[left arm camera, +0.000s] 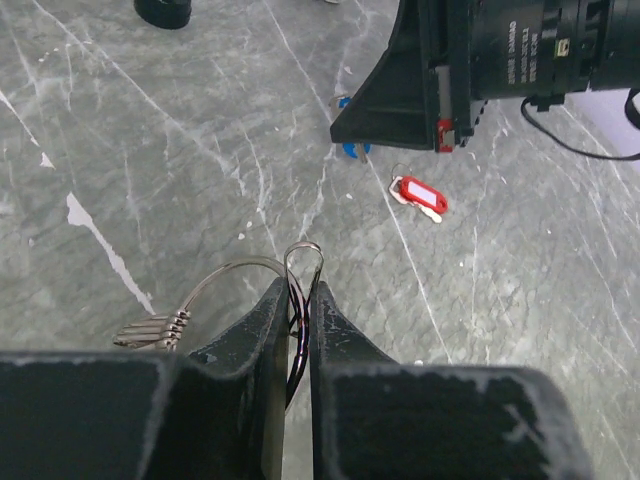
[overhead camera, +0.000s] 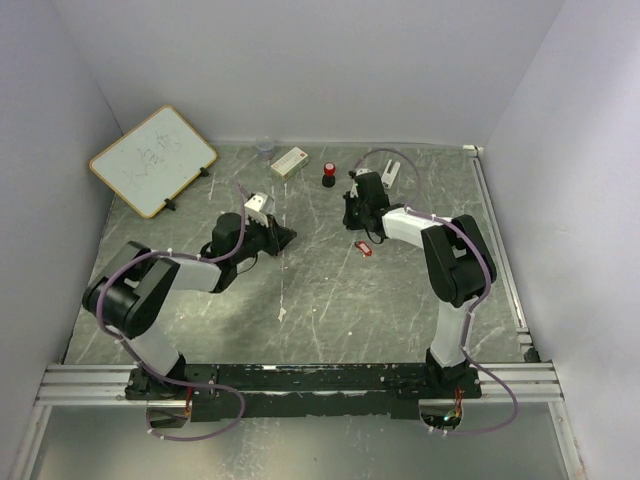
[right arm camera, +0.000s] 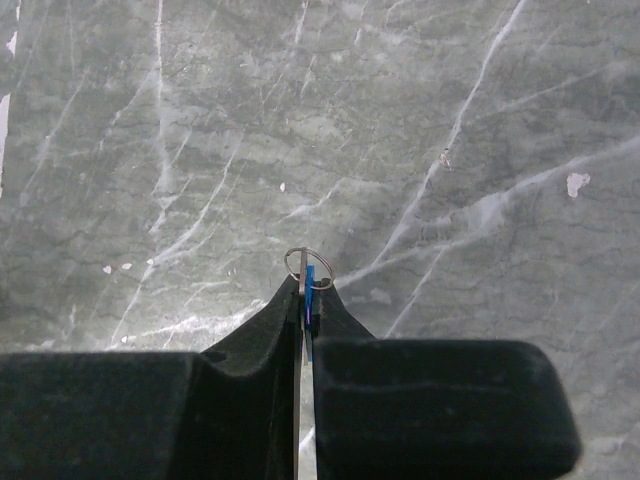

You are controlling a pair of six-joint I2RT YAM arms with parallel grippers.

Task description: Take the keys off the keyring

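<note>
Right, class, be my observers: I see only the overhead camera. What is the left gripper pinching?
Observer: The left gripper is shut on the keyring, a thin wire loop.
Operator: Any keys on that wire?
Observer: Yes, a stack of silvery keys sits on it, to the left of the fingers.
Operator: And the right gripper?
Observer: The right gripper is shut on a blue key.

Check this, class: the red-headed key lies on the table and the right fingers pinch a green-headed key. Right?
No: the right fingers pinch a blue-headed key, not green, as the right wrist view shows. The red-headed key does lie on the table.
</note>
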